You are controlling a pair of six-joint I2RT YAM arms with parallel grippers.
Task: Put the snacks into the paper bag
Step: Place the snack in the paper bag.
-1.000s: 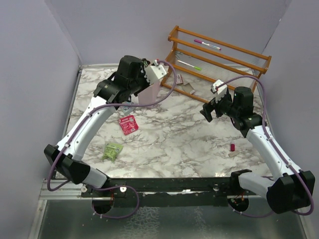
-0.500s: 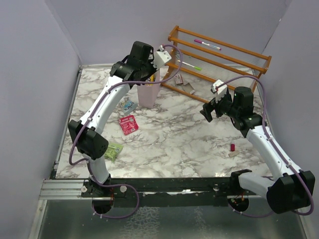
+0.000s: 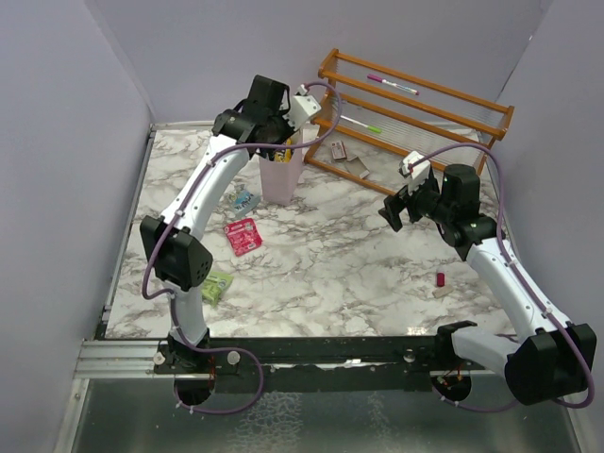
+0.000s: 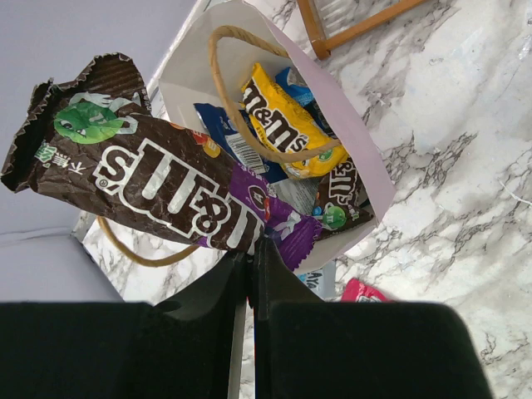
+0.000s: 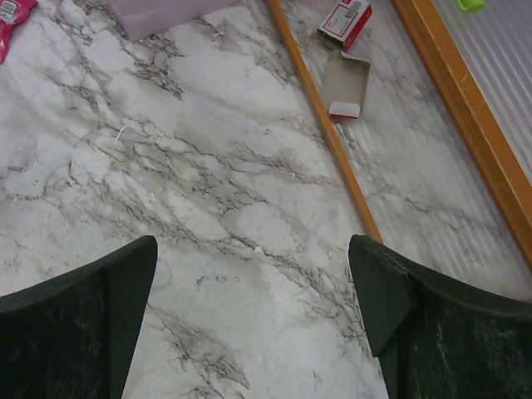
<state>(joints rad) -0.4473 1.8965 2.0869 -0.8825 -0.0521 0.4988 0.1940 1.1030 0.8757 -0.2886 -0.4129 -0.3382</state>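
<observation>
Holding brown m&m's packet (image 4: pixel 166 183) by purple end, our left gripper (image 4: pixel 250 249) pinched tight, over pink paper bag (image 4: pixel 366 162) at far left; yellow m&m's packet (image 4: pixel 278 125) inside. Our right gripper (image 5: pixel 249 287) gapes empty near rack (image 5: pixel 465 108).

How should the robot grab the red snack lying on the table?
Probably from straight above, pinching the red packet across two opposite edges. It lies flat and thin on the table, slightly turned, with nothing touching it, so a sideways approach would find little to grip.
</observation>
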